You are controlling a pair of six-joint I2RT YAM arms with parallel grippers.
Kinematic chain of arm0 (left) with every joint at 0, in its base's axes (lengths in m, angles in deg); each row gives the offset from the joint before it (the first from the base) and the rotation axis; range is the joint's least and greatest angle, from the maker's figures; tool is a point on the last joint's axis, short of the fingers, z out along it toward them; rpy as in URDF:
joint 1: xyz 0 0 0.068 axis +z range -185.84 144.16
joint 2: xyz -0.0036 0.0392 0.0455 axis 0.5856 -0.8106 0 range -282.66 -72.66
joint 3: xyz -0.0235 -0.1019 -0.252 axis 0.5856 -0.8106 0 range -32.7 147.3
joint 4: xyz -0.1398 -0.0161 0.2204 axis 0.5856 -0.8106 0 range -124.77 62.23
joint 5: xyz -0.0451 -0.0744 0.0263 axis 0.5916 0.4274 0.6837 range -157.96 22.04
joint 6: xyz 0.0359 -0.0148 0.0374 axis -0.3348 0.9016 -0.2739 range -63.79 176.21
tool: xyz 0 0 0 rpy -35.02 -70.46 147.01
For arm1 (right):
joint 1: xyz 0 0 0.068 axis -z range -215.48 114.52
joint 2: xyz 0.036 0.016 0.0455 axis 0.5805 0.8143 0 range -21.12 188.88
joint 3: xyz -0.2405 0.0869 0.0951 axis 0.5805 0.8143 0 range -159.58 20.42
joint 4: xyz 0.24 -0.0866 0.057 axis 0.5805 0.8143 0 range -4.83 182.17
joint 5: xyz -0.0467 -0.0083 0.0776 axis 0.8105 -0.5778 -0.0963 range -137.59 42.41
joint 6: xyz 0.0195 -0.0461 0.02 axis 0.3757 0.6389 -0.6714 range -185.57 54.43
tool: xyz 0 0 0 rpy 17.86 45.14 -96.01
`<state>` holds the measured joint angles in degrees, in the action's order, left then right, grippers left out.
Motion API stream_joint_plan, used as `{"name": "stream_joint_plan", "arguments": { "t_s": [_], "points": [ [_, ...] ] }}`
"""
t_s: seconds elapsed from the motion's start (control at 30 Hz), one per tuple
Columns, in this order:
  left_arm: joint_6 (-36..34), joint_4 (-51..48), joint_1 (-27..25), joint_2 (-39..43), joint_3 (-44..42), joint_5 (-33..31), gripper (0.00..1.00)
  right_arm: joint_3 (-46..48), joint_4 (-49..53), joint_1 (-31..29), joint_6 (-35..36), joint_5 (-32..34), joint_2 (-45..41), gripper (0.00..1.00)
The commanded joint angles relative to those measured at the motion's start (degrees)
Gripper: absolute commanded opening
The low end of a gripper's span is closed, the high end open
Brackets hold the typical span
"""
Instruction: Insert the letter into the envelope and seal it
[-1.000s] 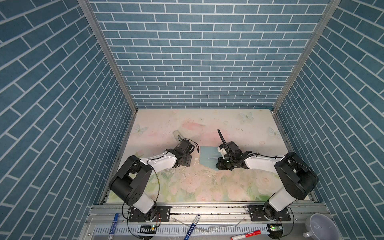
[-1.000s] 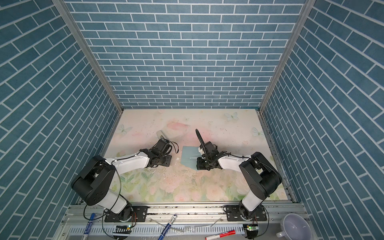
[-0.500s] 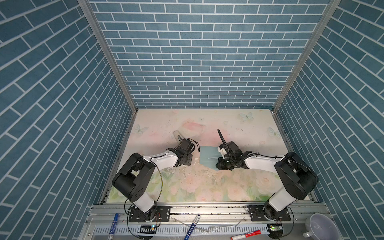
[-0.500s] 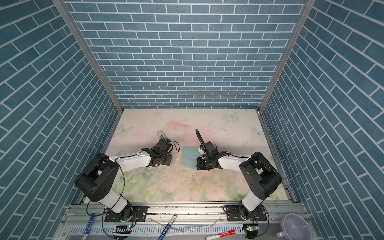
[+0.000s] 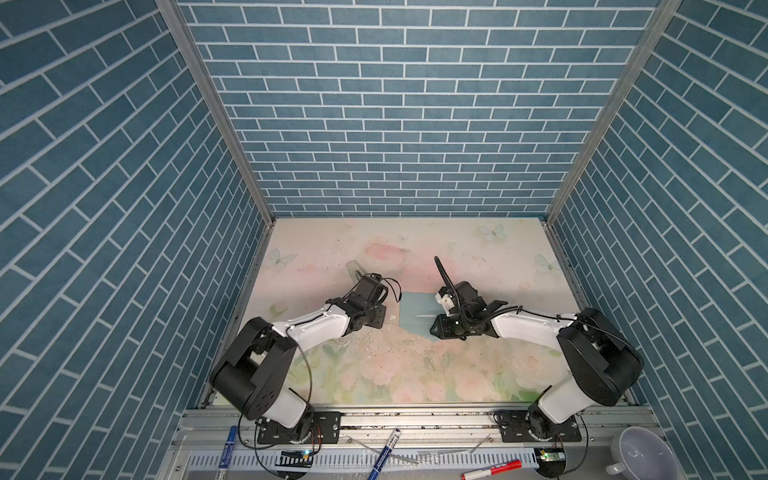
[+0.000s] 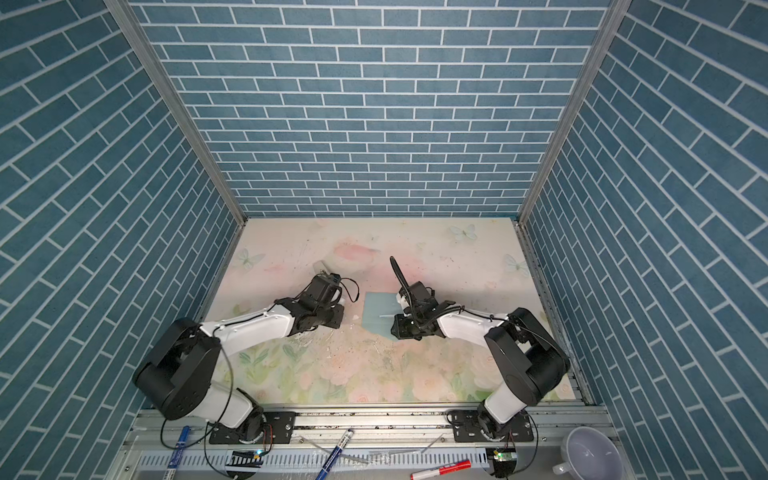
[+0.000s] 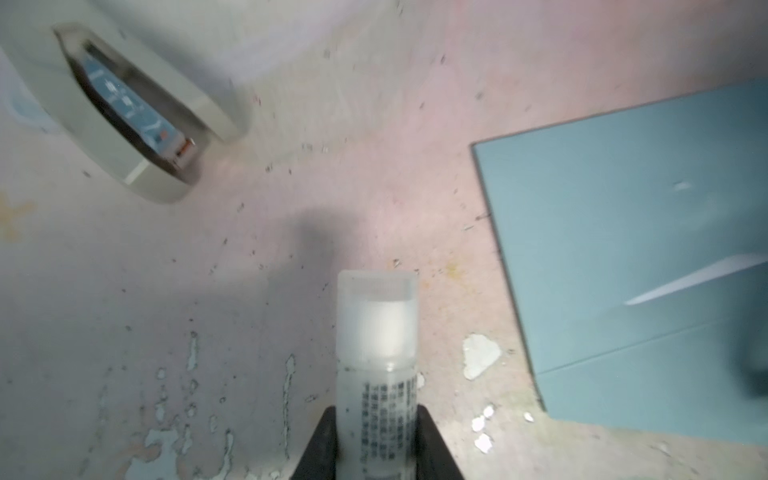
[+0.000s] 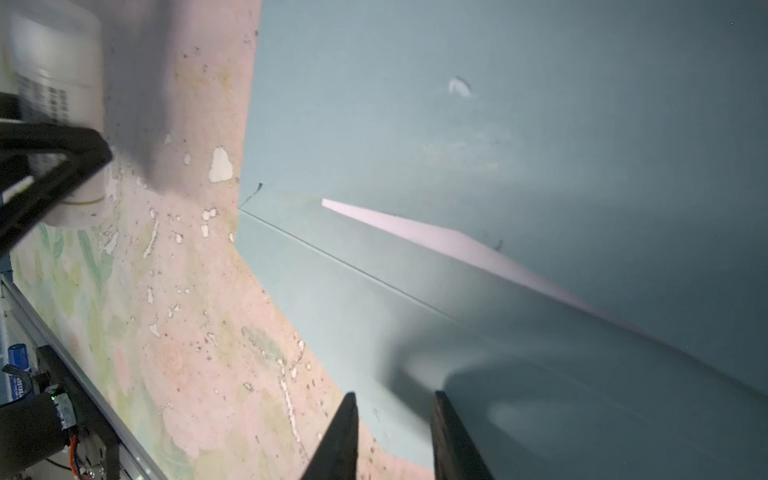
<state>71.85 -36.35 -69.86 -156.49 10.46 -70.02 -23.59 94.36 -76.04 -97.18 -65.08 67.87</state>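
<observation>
The envelope [image 5: 417, 316] lies flat on the tabletop [image 5: 415, 376] between the two arms, with its flap open and unsealed. Of the letter [image 8: 457, 245] only a pale sliver shows at the mouth; the rest appears to be inside. The right gripper [image 8: 395, 401] hangs over the flap, fingers newly parted and holding nothing. The left gripper [image 7: 376, 413], just beside the envelope, now has its fingers pinching a glue stick [image 7: 376, 324]. Insertion looks done, so gluing the flap and pressing it down remain
</observation>
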Motion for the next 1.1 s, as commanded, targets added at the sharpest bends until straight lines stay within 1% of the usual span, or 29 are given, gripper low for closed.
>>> {"name": "stream_joint_plan", "arguments": {
  "t_s": [0.0, 0.1, 0.23, 0.33, 0.43, 0.6, 0.73, 0.87, 1.07],
  "points": [
    [-6.0, 7.8, 0.2, 7.2, -2.8, 3.8, 0.00, -5.2, 5.7, 0.0, 3.8, 2.9, -6.7, 0.38],
    [-10.4, 14.6, 0.1, 13.3, -7.3, 6.7, 0.00, -7.5, 8.8, -0.1, 6.3, 4.3, -12.3, 0.49],
    [-14.0, 27.8, 0.0, 19.7, -14.7, 11.0, 0.00, -9.7, 10.8, 0.0, 9.0, 5.2, -19.4, 0.60],
    [-15.4, 38.4, -0.3, 21.6, -19.4, 14.1, 0.00, -11.8, 11.6, -0.1, 10.0, 4.3, -22.9, 0.67],
    [-16.7, 44.6, -0.9, 21.6, -21.3, 16.7, 0.00, -14.4, 11.8, 0.0, 10.3, 1.8, -23.5, 0.71],
    [-20.0, 53.7, -3.3, 20.5, -23.7, 18.8, 0.00, -18.9, 12.5, 0.0, 9.6, -2.0, -19.8, 0.76],
    [-22.2, 58.6, -4.4, 19.4, -25.0, 20.0, 0.00, -21.2, 12.0, -0.3, 8.5, -4.0, -16.3, 0.76],
    [-23.0, 60.3, -4.6, 18.7, -25.7, 20.5, 0.00, -22.4, 10.9, -0.9, 7.9, -5.9, -14.7, 0.76],
    [-23.5, 60.2, -4.9, 17.8, -25.3, 20.4, 0.00, -24.8, 10.6, -2.4, 7.8, -7.6, -12.7, 0.76]
  ]
}}
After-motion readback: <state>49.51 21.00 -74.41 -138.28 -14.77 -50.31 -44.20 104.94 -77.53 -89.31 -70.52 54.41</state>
